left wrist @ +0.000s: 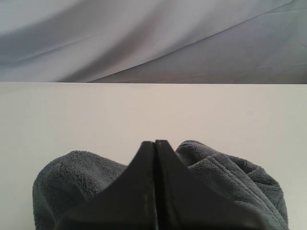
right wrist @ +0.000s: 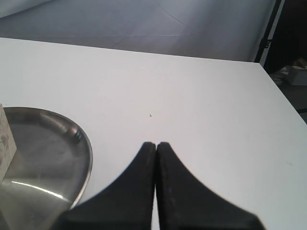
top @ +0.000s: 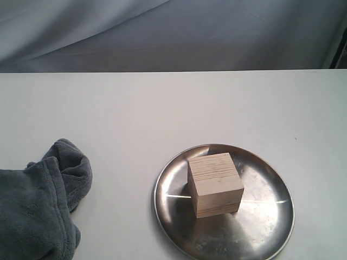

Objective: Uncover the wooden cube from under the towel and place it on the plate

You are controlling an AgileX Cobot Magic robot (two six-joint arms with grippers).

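The wooden cube [top: 214, 184] stands uncovered on the round silver plate [top: 265, 216] near the table's front, right of centre. The dark grey towel [top: 38, 206] lies bunched at the front left, apart from the plate. Neither gripper shows in the exterior view. In the left wrist view my left gripper [left wrist: 155, 143] is shut with nothing in it, held nearly level, well clear of the towel [left wrist: 72, 177]. In the right wrist view my right gripper [right wrist: 156, 143] is shut and empty over bare table beside the plate [right wrist: 53, 148]; a sliver of the cube [right wrist: 5, 139] shows at the frame's edge.
The white table [top: 162, 108] runs back to a grey draped cloth backdrop [top: 162, 32]. Its right edge [right wrist: 283, 100] shows in the right wrist view, with dark clutter beyond it.
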